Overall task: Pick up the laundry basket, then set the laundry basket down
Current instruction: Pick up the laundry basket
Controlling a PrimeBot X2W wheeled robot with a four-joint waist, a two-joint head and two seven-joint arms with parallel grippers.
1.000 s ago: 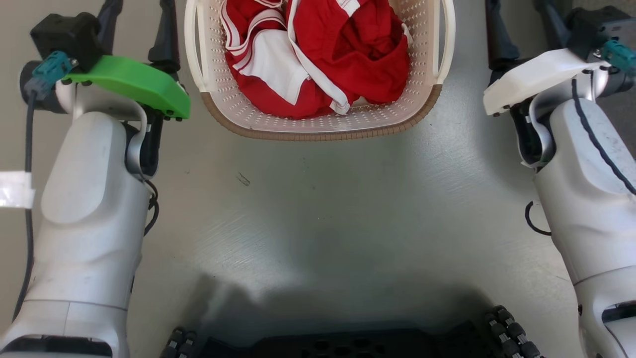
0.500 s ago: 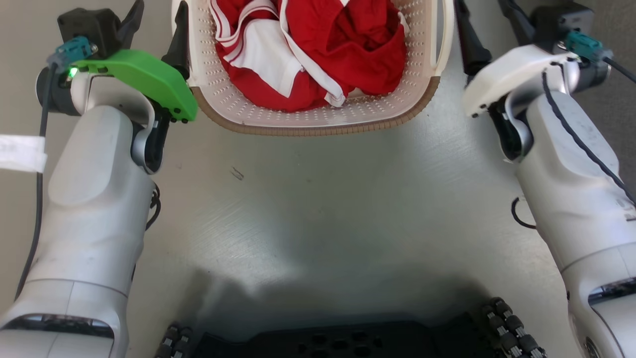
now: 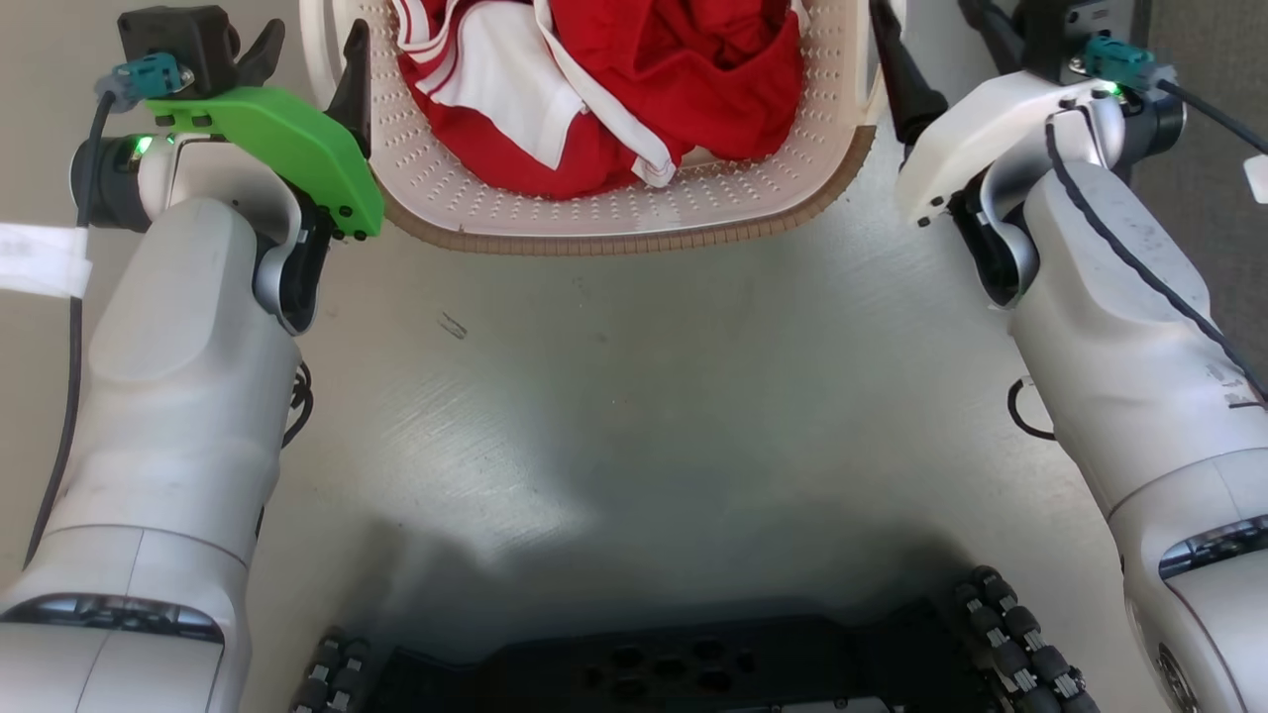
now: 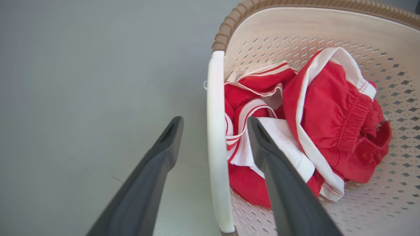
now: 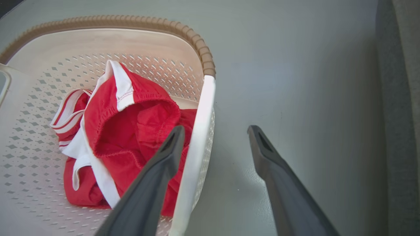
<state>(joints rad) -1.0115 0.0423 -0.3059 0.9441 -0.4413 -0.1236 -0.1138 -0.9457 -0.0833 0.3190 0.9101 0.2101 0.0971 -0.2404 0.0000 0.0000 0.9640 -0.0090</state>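
Saw a grey floor under everything, with the robot's black base at the bottom edge of the head view. Found the left forearm and the right forearm reaching up either side. Found the basket on the floor between them, at the top of that view and cut by its edge. Noted red-and-white clothes heaped inside. Noted a green cover on the left wrist and a white cover on the right.

Caught the left end effector spread wide astride the left handle, 1 finger over the floor outside, 1 over the clothes inside, a gap on each side. Caught the right end effector likewise spread astride the right handle, with the inner finger close against it. Could not tell whether they touched.
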